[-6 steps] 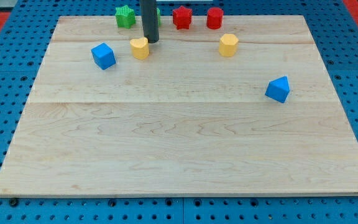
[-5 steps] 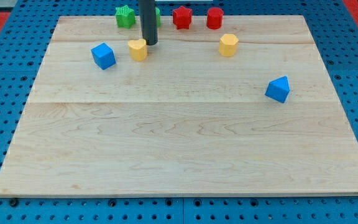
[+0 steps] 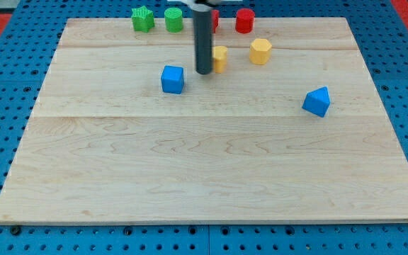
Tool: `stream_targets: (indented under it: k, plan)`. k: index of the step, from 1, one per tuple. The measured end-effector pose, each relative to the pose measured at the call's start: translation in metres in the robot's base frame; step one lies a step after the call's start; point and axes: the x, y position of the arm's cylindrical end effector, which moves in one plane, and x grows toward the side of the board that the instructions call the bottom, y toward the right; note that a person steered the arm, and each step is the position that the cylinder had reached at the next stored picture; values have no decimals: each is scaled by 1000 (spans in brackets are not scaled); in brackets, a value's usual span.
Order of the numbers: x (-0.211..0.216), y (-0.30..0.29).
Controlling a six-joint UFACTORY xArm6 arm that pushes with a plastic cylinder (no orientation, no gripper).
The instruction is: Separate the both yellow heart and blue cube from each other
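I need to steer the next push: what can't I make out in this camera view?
- Yellow heart: its left part is hidden behind the rod; contact with my tip is unclear.
- Red block at the view's top: mostly hidden by the rod, shape unreadable.
- The rod's upper end is cut off by the top edge.

cube [image 3: 173,79] left of tip [image 3: 204,71], heart [image 3: 219,58] right

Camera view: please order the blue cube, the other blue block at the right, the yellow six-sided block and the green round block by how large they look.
1. blue block at the right
2. blue cube, nearly the same, so uncertain
3. yellow six-sided block
4. green round block

The last two sit farther up the board, which may shrink them.
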Motion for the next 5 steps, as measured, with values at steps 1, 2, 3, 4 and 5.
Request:
stream_targets:
  k: [1, 2, 3, 4, 5]
  plan:
    - [0, -86]
    - [10, -125]
    - [38, -198]
    - [70, -262]
    - [72, -163]
